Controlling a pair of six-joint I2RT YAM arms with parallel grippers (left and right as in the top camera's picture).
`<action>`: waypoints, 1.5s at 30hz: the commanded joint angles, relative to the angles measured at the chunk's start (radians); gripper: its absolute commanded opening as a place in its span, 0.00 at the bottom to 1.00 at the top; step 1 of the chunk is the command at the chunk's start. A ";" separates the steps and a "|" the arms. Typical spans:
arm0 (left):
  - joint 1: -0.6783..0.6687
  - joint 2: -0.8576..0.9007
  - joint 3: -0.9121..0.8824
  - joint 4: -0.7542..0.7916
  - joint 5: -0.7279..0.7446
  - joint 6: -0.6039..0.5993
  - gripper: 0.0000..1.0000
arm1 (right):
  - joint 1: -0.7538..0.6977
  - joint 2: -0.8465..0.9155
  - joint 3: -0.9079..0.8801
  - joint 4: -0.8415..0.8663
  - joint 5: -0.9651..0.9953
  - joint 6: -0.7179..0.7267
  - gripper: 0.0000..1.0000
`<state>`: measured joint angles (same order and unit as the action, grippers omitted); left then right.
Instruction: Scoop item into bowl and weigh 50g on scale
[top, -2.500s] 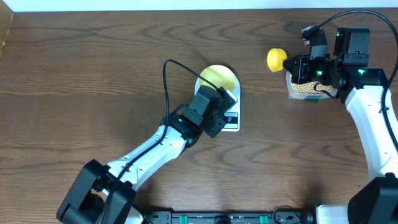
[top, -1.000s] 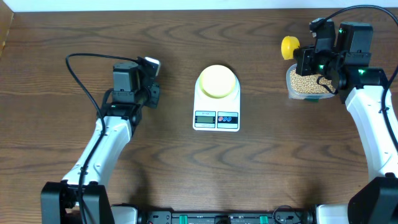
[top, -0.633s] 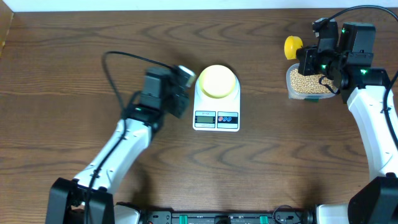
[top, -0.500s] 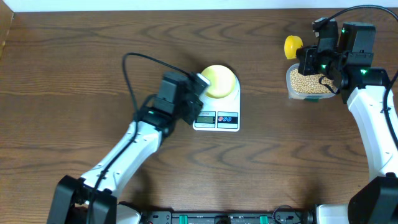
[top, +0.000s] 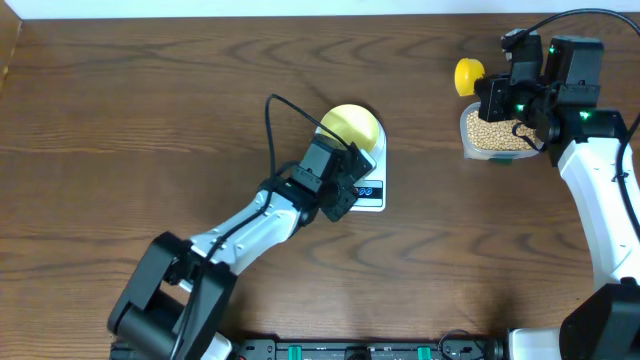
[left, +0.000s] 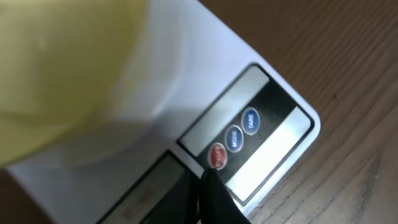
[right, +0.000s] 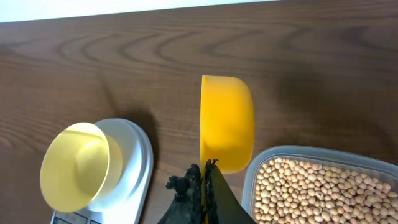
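The pale yellow bowl (top: 352, 124) (right: 78, 165) stands empty on the white scale (top: 374, 196) (right: 135, 155). My left gripper (top: 352, 185) (left: 207, 177) is shut, and its tip sits at the red button (left: 217, 155) on the scale's front panel. The bowl (left: 56, 68) fills the upper left of the left wrist view. My right gripper (top: 498, 96) (right: 205, 168) is shut on the yellow scoop (top: 469, 76) (right: 227, 121), holding it above the table just left of the beans (top: 492, 134) (right: 311, 186). The scoop's inside is turned away.
The beans lie in a clear plastic container (right: 298, 151) at the table's far right. A black cable (top: 272, 125) loops up from the left arm, which stretches across the table's front middle. Bare wood lies to the left.
The left arm swung in from the table's left side to the scale, and its shut tip now rests at the buttons. The right arm with the scoop has hardly moved.
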<state>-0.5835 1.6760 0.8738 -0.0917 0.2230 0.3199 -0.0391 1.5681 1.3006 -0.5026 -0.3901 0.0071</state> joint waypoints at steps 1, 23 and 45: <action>-0.023 0.023 -0.002 -0.001 0.005 0.020 0.07 | -0.004 -0.018 0.020 -0.010 -0.017 -0.008 0.01; -0.040 0.084 -0.002 0.079 -0.007 0.069 0.08 | -0.004 -0.018 0.020 -0.015 -0.021 -0.008 0.01; -0.020 0.129 -0.002 0.093 -0.051 0.068 0.07 | -0.002 -0.018 0.020 -0.016 -0.029 -0.008 0.01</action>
<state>-0.6212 1.7695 0.8745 0.0120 0.2188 0.3717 -0.0391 1.5681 1.3006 -0.5159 -0.4057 0.0071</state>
